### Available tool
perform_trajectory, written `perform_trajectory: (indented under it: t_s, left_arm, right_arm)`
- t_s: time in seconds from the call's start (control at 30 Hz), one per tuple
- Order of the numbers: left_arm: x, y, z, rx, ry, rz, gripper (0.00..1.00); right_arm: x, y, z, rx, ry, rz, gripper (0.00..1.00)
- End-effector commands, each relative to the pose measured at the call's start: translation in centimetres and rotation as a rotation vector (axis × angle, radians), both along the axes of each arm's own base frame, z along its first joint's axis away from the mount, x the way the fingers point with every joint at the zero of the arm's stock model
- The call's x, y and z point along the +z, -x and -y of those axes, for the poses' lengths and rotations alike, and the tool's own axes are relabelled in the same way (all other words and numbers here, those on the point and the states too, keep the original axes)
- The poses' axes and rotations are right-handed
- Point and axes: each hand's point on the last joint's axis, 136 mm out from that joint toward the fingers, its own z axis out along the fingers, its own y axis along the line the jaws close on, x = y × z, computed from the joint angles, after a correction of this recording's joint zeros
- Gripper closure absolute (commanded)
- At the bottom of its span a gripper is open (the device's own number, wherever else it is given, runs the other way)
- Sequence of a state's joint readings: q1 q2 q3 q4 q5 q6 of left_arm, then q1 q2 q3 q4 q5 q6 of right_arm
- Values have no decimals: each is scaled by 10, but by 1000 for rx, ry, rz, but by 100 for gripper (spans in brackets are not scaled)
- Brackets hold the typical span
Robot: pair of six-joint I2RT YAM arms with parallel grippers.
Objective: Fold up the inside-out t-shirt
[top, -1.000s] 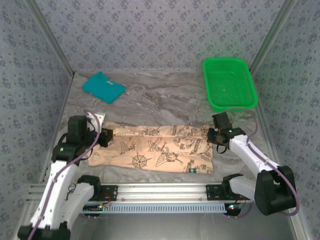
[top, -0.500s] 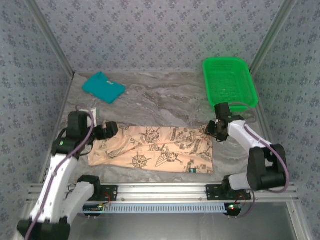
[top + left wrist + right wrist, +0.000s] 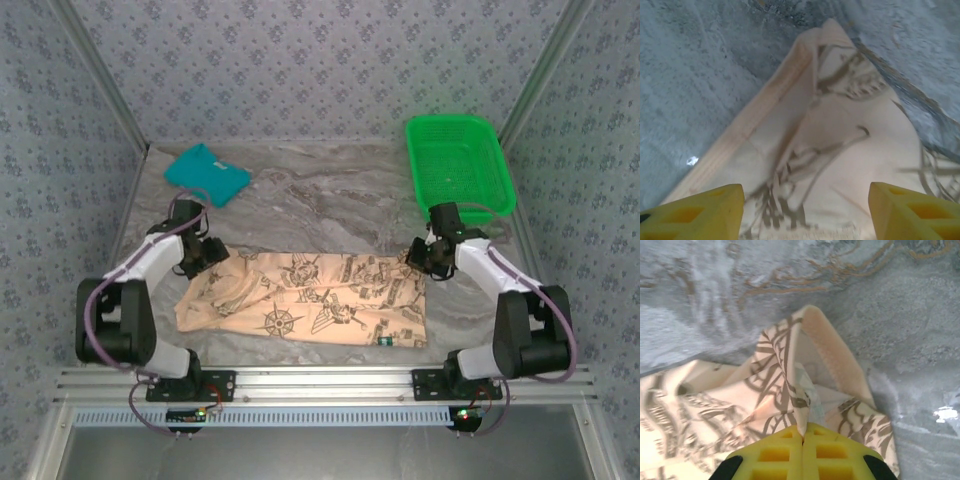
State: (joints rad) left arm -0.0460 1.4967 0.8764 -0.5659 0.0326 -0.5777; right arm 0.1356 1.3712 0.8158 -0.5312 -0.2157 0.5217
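The inside-out t-shirt, peach-beige with dark nautical prints, lies folded in a wide band across the near half of the marble table. My left gripper hovers over the band's far left corner. In the left wrist view it stands open, with its yellow fingertips wide apart above the cloth. My right gripper is at the far right corner. In the right wrist view it is shut on a pinched ridge of the printed cloth, which rises between its pads.
A folded teal shirt lies at the far left of the table. A green plastic basket stands at the far right. Patterned walls close in on three sides, and an aluminium rail runs along the near edge.
My left gripper opened and let go of the shirt's left corner, and that arm came down low over the cloth. My right gripper moved onto the far right corner and shut on the cloth.
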Motion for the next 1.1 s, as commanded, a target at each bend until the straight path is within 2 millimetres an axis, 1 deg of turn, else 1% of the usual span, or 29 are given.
perform_trajectory:
  t_s: [0.0, 0.03, 0.07, 0.1, 0.17, 0.2, 0.23, 0.33, 0.47, 0.5, 0.53, 0.6, 0.67, 0.73, 0.77, 0.8, 0.83, 0.87, 0.9, 0.97, 1.07]
  left_arm:
    - [-13, -24, 2, 26, 48, 1, 39]
    - [-18, -26, 2, 25, 51, -11, 45]
    - [-23, -28, 0, 30, 54, -24, 57]
    - [-26, -30, -1, 35, 60, -31, 67]
    - [-29, -31, -6, 44, 61, -36, 79]
    - [-30, -33, -8, 46, 69, -37, 94]
    - [-30, -32, -10, 51, 76, -47, 100]
    - [-27, -31, -20, 74, 84, -47, 100]
    - [-27, -27, -34, 173, 117, -37, 100]
    - [-28, -27, -35, 186, 134, -32, 100]
    - [-29, -27, -34, 191, 146, -29, 100]
    - [-29, -27, -34, 189, 151, -27, 100]
    - [-29, -27, -36, 188, 144, -27, 100]
    - [-28, -26, -40, 196, 138, -30, 100]
    - [-27, -25, -43, 207, 130, -30, 100]
    - [-25, -25, -45, 216, 123, -21, 100]
    - [-22, -26, -45, 217, 124, -12, 93]
    - [-18, -27, -44, 212, 131, -4, 75]
    - [-15, -28, -41, 201, 148, 1, 60]
    - [-5, -27, -39, 193, 151, 4, 57]
    - [13, -18, -41, 183, 121, 15, 50]
  right_arm:
    - [24, 4, -8, -12, -101, -1, 100]
    - [27, 5, -10, -11, -124, 4, 100]
    - [28, 12, -10, -17, -143, -18, 100]
    - [31, 14, -12, -17, -168, -13, 100]
    - [36, 17, -11, -19, -175, 5, 100]
    - [35, 20, -9, -20, -169, 5, 100]
    - [31, 24, -8, -24, -162, -7, 100]
    - [14, 40, -7, -38, -194, -69, 100]
    - [-22, 65, 3, -110, -152, -153, 100]
    - [-28, 64, 4, -118, -150, -143, 100]
    - [-35, 67, 5, -122, -145, -154, 99]
    - [-43, 68, 9, -132, -122, -165, 98]
    - [-45, 68, 16, -143, -99, -174, 98]
    - [-38, 63, 29, -169, -77, -159, 98]
    - [-35, 61, 33, -179, -73, -151, 95]
    - [-30, 58, 34, -174, -72, -134, 84]
    - [-23, 57, 34, -159, -73, -126, 73]
    - [-19, 57, 32, -142, -75, -124, 71]
    - [-12, 55, 28, -113, -76, -107, 71]
    - [-2, 57, 22, -78, -56, -90, 72]
    - [9, 59, 5, -31, -63, -70, 72]
